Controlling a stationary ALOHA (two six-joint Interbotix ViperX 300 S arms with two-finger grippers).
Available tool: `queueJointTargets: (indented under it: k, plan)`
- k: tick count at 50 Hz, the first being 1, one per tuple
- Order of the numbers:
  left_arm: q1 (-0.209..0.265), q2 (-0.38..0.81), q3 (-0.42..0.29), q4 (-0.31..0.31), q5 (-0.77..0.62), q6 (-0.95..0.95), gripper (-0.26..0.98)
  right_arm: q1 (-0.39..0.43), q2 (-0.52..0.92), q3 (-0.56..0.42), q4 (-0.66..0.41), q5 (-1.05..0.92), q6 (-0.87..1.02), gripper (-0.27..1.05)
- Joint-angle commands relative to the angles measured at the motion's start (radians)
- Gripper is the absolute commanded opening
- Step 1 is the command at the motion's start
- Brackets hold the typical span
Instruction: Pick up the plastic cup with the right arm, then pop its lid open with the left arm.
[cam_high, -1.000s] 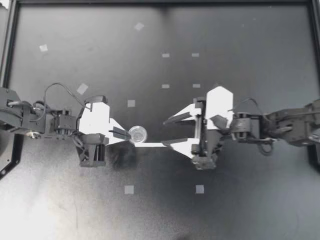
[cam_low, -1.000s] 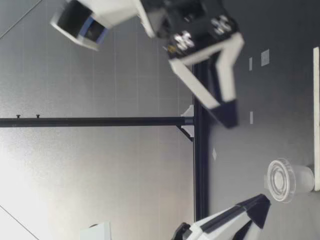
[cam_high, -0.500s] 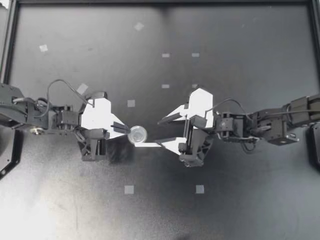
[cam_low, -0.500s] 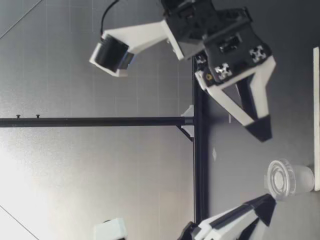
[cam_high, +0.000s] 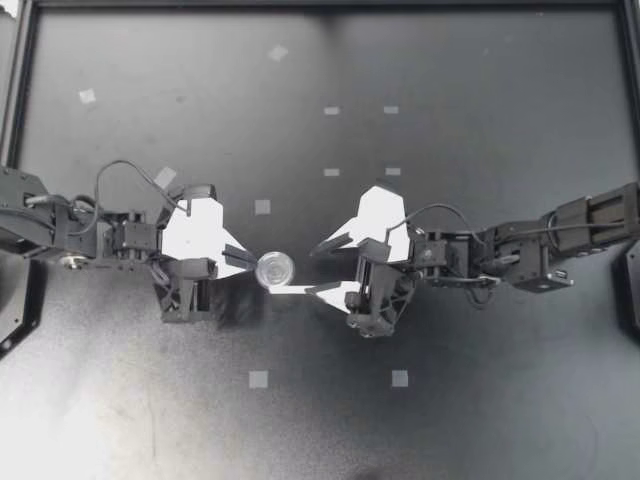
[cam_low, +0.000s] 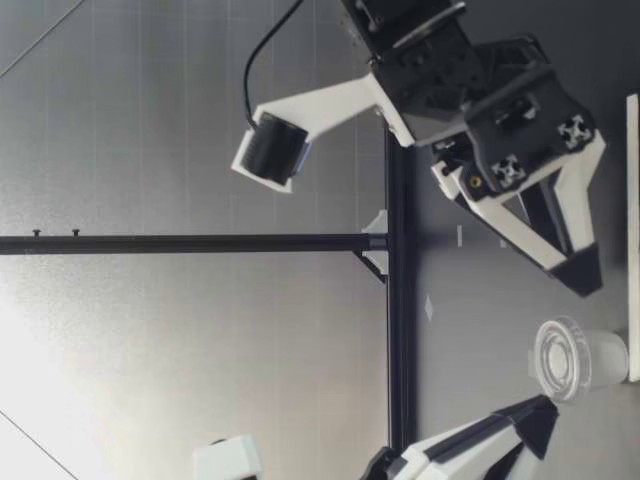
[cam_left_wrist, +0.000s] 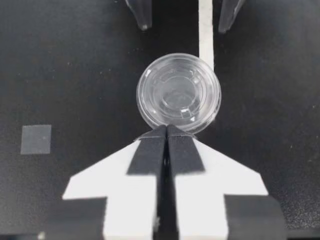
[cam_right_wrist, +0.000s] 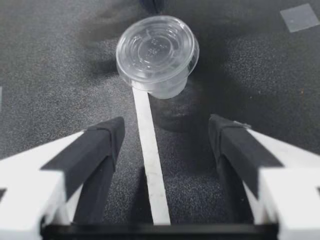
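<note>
A small clear plastic cup with a lid (cam_high: 275, 269) stands upright on the black table, on the end of a white tape strip (cam_high: 300, 290). My left gripper (cam_high: 247, 262) is shut with nothing in it, and its tips meet the cup's rim (cam_left_wrist: 178, 93). My right gripper (cam_high: 315, 269) is open and faces the cup from the other side, a short way off. In the right wrist view the cup (cam_right_wrist: 156, 52) stands ahead of the wide-apart fingers (cam_right_wrist: 100, 145), apart from them. In the low view the cup (cam_low: 575, 358) sits between the two grippers, with my right gripper (cam_low: 583, 278) low over the table.
Small grey tape squares dot the table, such as one (cam_high: 258, 379) and another (cam_high: 400, 378) nearer the front. A black frame (cam_high: 20, 90) borders the table at the left and back.
My right arm has moved toward the cup and sunk closer to the table, fingers still wide. The left gripper and the cup have hardly moved.
</note>
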Motion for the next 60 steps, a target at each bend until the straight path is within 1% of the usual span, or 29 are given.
queueJointTargets:
  k: [1,47,60]
  plan:
    - [0.003,-0.028,-0.017,0.002,-0.003,-0.002,-0.03,-0.009,-0.009,-0.026,-0.002,-0.005,-0.002,0.68]
    - [0.003,-0.029,-0.021,-0.003,0.000,-0.008,-0.03,-0.011,0.074,-0.114,-0.009,0.018,-0.002,0.68]
    - [0.003,-0.023,-0.026,-0.005,-0.003,-0.008,-0.03,-0.014,0.077,-0.126,-0.009,0.018,-0.002,0.68]
